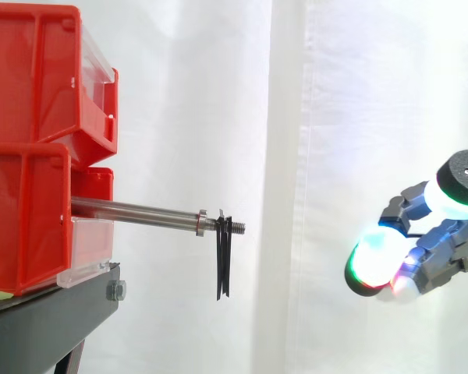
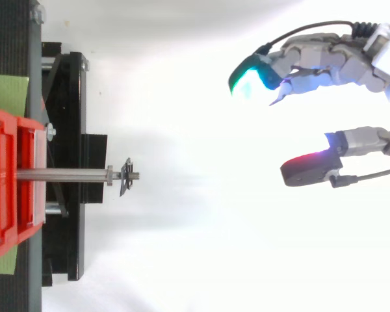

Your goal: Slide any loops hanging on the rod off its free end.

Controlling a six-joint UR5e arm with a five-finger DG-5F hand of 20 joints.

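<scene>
1. Hand [image 1: 444,251] hovers at the right of the side view, well apart from the rod [image 1: 132,210] and about level with what hangs from it. Its fingers are relaxed and spread with the thumb set apart, and they hold nothing.
2. Seen from above, the hand [image 2: 338,57] shows a wide gap between its green-glowing pad [image 2: 247,79] and its red-glowing pad [image 2: 305,170]. That gap faces the rod's tip, which I judge to be a ready posture for reaching around the loops, not a grasp.
3. Black loops [image 1: 223,263] hang on the threaded tip [image 1: 235,227] of the rod, just outside the collar [image 1: 201,222] and close to the free end. They droop straight down, thin and pressed together. I cannot tell how many there are.
4. The rod sticks out level from the red bins [image 1: 27,226] on the black stand [image 1: 47,319], with its free end pointing toward the hand. This leaves open air around the tip, so the loops can come off toward the right without meeting anything.
5. My judgement is that the sliding is not yet begun, since the loops are on the rod and nothing touches them. The next move calls for an approach to the left, a finger placed behind the loops on the collar side, then a draw along the rod's axis. Only a short stretch of thread is left to cross.
6. The thread ridges may snag the loops. The thick pads may also brush past such thin material instead of catching it.
</scene>
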